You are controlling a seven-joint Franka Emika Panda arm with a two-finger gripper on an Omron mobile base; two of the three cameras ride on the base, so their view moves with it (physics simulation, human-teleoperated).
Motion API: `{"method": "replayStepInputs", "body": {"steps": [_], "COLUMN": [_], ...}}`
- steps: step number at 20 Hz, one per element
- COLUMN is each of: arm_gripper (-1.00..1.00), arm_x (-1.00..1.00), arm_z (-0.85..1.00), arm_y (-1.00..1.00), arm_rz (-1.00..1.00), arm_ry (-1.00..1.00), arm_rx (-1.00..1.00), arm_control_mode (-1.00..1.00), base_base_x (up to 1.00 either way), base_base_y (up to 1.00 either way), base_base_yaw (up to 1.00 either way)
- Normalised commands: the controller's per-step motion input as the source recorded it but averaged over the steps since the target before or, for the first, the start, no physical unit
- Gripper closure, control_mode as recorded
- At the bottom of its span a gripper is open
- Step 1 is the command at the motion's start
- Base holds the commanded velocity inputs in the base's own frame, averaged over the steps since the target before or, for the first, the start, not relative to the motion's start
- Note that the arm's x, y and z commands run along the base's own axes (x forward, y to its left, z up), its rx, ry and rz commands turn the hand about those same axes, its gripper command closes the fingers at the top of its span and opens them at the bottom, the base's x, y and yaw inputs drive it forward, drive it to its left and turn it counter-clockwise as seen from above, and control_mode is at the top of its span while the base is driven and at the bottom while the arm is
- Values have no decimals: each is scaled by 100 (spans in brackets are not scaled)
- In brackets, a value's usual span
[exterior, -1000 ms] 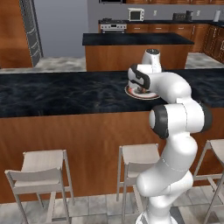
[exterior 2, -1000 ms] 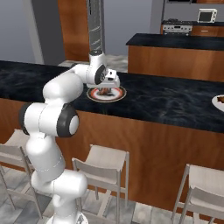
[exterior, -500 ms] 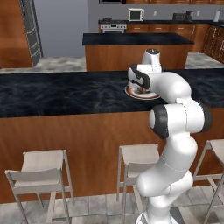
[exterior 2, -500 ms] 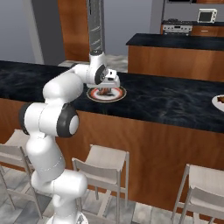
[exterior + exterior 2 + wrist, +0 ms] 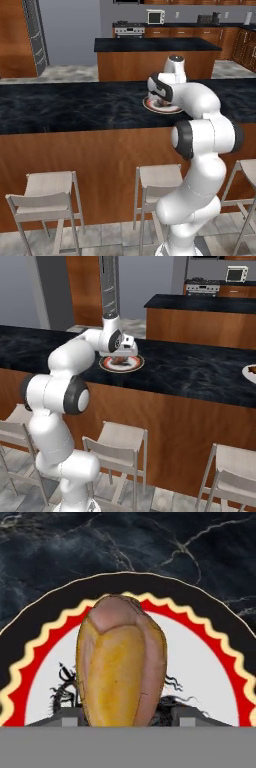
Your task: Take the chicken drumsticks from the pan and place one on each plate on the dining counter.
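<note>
The golden-orange, teardrop-shaped chicken drumstick (image 5: 120, 662) lies on a round flat plate (image 5: 210, 667) with a white centre, a red zigzag ring, a cream scalloped line and a black outer band. That plate (image 5: 135, 362) sits on the long black marbled stone tabletop (image 5: 200, 373) of the dining counter, whose front is reddish-brown wood.

From the hand camera the drumstick's skin looks smooth and glossy, yellow along the middle and shading to pinkish brown at its rounded 12 o'clock end. The two-finger gripper (image 5: 125, 716) sits low over the plate, one grey finger tip at 7 o'clock of the meat and one at 5 o'clock, straddling its near end. I cannot tell whether the tips pinch the meat or have let go.

At the 3 o'clock edge of the right base view, a second pale plate (image 5: 250, 374) rests on the same tabletop, with something dark reddish-brown on it, too small to be sure of.

My judgement: this drumstick is set down or nearly so. If the dark piece on the far plate is the other drumstick, little is left beyond freeing the gripper and lifting away.
</note>
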Motion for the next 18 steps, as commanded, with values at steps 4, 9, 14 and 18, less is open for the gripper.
{"method": "replayStepInputs", "body": {"steps": [4,9,14,18], "arm_gripper": [-100,-100,-100,-100], "arm_x": [-29,-15,-55,-99], "arm_z": [10,29,34,7], "arm_y": [-5,0,-2,-4], "arm_rz": [0,0,0,-6], "arm_ry": [-20,-22,-9,0], "arm_rx": [0,0,0,0], "arm_control_mode": [-100,-100,-100,-100], "base_base_x": [0,0,0,0], "base_base_y": [0,0,0,0], "base_base_yaw": [0,0,0,0]}}
